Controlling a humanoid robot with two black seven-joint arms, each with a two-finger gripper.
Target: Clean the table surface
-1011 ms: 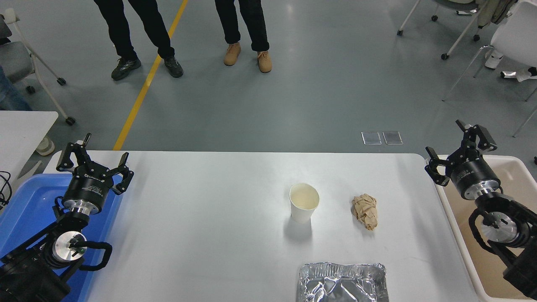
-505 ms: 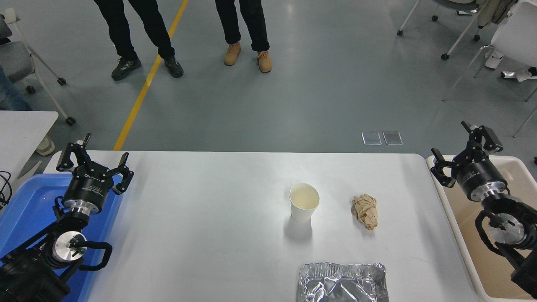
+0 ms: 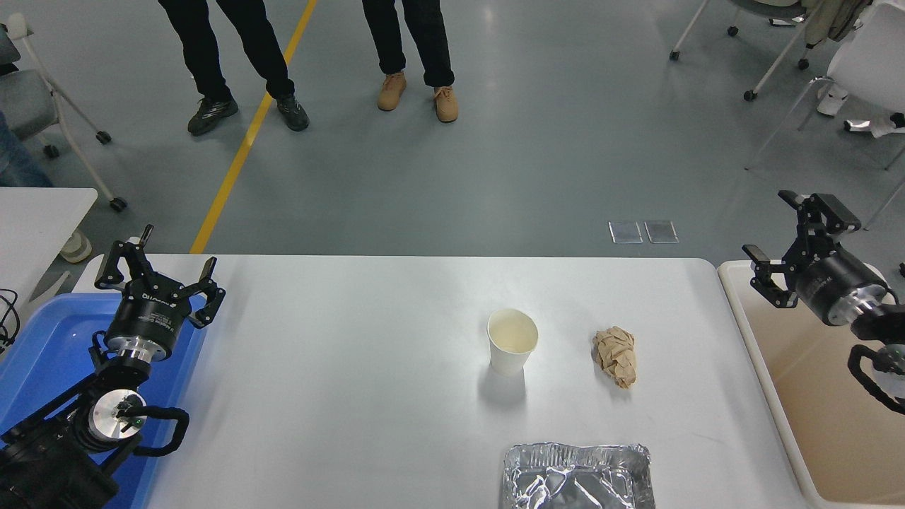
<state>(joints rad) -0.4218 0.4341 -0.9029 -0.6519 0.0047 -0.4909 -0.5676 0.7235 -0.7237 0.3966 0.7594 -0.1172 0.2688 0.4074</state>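
The table surface (image 3: 339, 367) is a wide matte white top with rounded corners. On it stand a white paper cup (image 3: 512, 341), upright and open, a crumpled brown paper ball (image 3: 616, 355) to its right, and a crinkled foil tray (image 3: 576, 476) at the front edge. My right gripper (image 3: 795, 244) is open and empty, held above the beige bin at the table's right end, well apart from the paper ball. My left gripper (image 3: 157, 265) is open and empty, parked at the lower left over the blue bin.
A blue bin (image 3: 42, 353) sits at the table's left end and a beige bin (image 3: 834, 403) at its right end. A smaller white table (image 3: 35, 219) is at the left edge. Two people's legs stand on the far floor. Wheeled chairs are at the top right.
My right arm has drawn back to the right and slightly up, away from the table and further over the beige bin. The left arm and the objects have not moved.
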